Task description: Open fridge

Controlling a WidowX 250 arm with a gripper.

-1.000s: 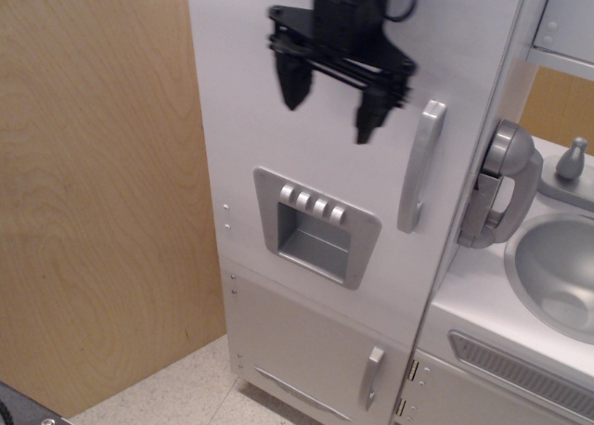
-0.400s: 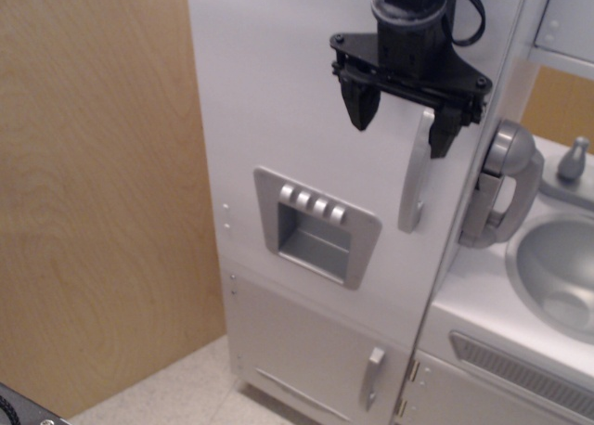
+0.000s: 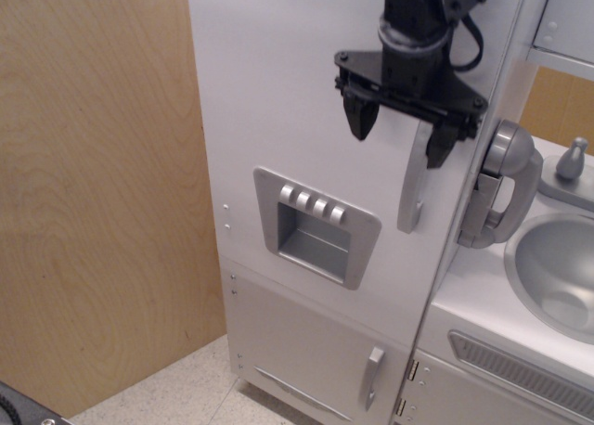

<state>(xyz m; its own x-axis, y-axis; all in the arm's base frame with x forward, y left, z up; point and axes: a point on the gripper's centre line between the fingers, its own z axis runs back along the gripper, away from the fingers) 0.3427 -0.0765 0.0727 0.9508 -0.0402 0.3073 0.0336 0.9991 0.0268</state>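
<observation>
While you look at this view, notice that the top of the fridge [image 3: 306, 119] is cut off by the upper edge, and the arm above the gripper [image 3: 401, 135] is cut off there too. The upper end of the long grey handle [image 3: 413, 188] is hidden behind the right black finger, so you cannot tell whether the finger touches it. The sink counter [image 3: 520, 304] on the right shows only in part.

The fridge stands in the middle, its large door closed. The jaws are apart, pointing down in front of the upper door. The handle's top lies at the right finger; the left finger hangs over bare door, above the dispenser panel [image 3: 316, 225].

The door is smooth and white. The panel is a grey recessed rectangle with four small buttons. The small lower door [image 3: 316, 346] has a short handle. A light wooden wall [image 3: 93, 193] stands at the left.
</observation>
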